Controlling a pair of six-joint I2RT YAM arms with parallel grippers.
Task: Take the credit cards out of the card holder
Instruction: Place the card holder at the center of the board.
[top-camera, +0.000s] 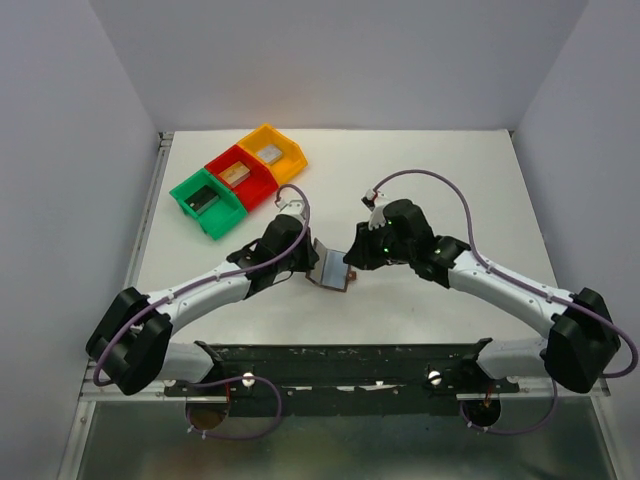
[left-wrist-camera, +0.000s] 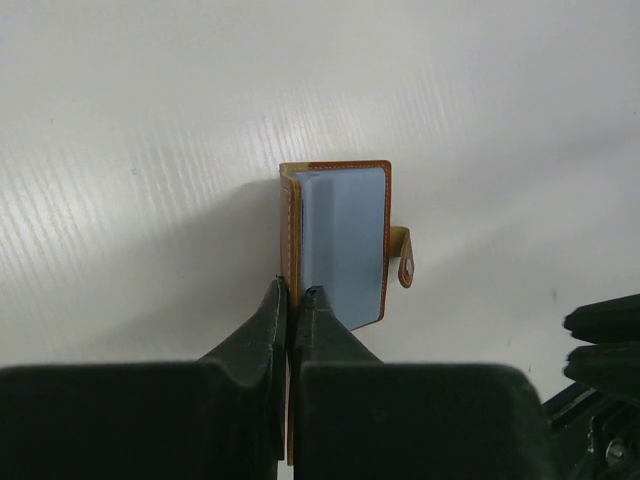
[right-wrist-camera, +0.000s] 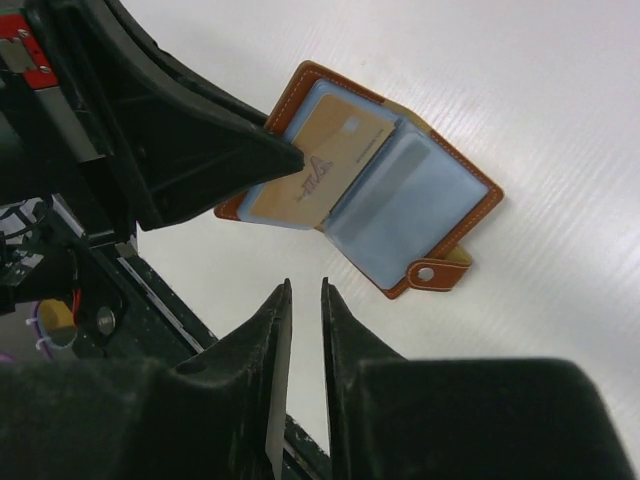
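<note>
The card holder (top-camera: 331, 268) is a brown leather bifold with light-blue inner faces, and it hangs open between the two arms near the table's middle. My left gripper (left-wrist-camera: 296, 290) is shut on the edge of one brown flap of the card holder (left-wrist-camera: 343, 240). A gold-tan credit card (right-wrist-camera: 320, 170) sits in a sleeve of the card holder (right-wrist-camera: 420, 205), next to the left arm's black finger (right-wrist-camera: 230, 150). The snap tab (right-wrist-camera: 432, 272) sticks out at the far flap. My right gripper (right-wrist-camera: 305, 285) stands just short of the holder, its jaws a narrow gap apart with nothing between the tips.
Green (top-camera: 207, 201), red (top-camera: 240, 176) and yellow (top-camera: 272, 153) bins stand in a row at the back left, each with a block inside. The black base rail (top-camera: 340, 365) runs along the near edge. White walls close in the table.
</note>
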